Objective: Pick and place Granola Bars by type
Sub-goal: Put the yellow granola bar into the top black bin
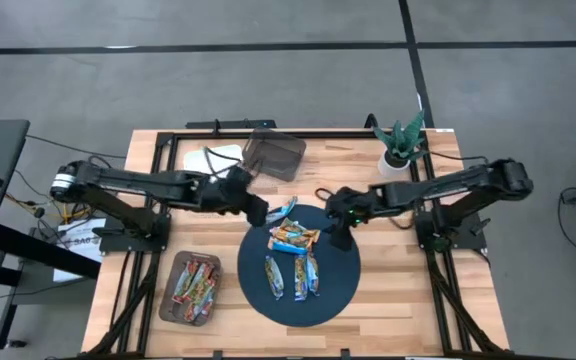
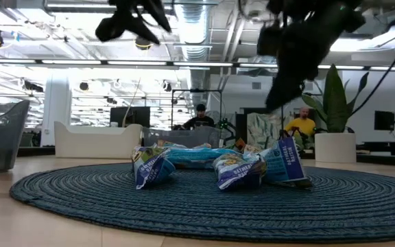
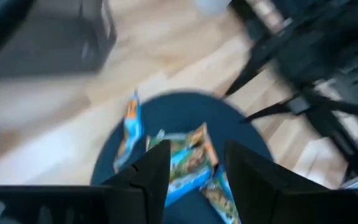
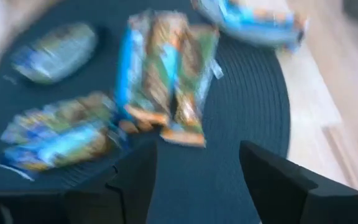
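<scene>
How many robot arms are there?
2. The left arm reaches in from the table's left, left gripper above the blue mat's left edge; the right arm from the right, right gripper above its right edge.

Granola bars (image 1: 295,258) lie on the mat (image 1: 343,290); more fill the tray (image 1: 171,300) left of it.

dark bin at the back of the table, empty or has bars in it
Empty, as far as the high view shows: the dark bin shows only its bare floor, while the tray near the front left holds red-wrapped bars.
</scene>
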Available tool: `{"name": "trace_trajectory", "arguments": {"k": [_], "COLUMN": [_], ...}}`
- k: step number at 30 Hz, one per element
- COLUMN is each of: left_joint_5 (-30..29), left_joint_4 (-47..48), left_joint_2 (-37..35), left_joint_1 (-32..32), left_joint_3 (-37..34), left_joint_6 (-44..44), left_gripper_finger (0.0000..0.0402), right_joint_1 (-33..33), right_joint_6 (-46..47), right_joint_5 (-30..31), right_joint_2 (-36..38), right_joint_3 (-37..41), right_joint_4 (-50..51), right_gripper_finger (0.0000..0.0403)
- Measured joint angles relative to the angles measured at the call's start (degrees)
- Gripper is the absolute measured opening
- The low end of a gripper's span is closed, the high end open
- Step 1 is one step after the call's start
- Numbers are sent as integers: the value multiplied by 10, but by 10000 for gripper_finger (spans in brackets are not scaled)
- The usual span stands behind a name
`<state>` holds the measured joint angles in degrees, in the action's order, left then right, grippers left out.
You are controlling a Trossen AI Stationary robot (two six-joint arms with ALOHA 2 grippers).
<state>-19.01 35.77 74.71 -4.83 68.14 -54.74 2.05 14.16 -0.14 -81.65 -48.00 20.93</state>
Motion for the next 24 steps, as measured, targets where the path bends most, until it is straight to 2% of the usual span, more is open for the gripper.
{"name": "trace_trajectory", "arguments": {"k": [8, 14, 19, 24], "left_joint_5": [-51, -67, -66, -16], "left_joint_4": [-50, -44, -31, 32], "left_joint_2": [-102, -149, -166, -162], "left_joint_1": [-2, -5, -11, -15], "left_joint_3": [1, 0, 0, 0], "left_joint_6": [143, 211, 249, 244], "left_gripper_finger": [141, 141, 141, 141], "right_joint_1": [-7, -7, -11, -23], "right_joint_6": [-11, -27, -40, -41], "right_joint_5": [-27, -37, -33, -30], "right_joint_2": [-102, -174, -219, -256], "right_joint_3": [-42, -78, -108, -142], "right_joint_4": [-23, -34, -22, 5], "right_gripper_finger": [213, 203, 198, 190]}}
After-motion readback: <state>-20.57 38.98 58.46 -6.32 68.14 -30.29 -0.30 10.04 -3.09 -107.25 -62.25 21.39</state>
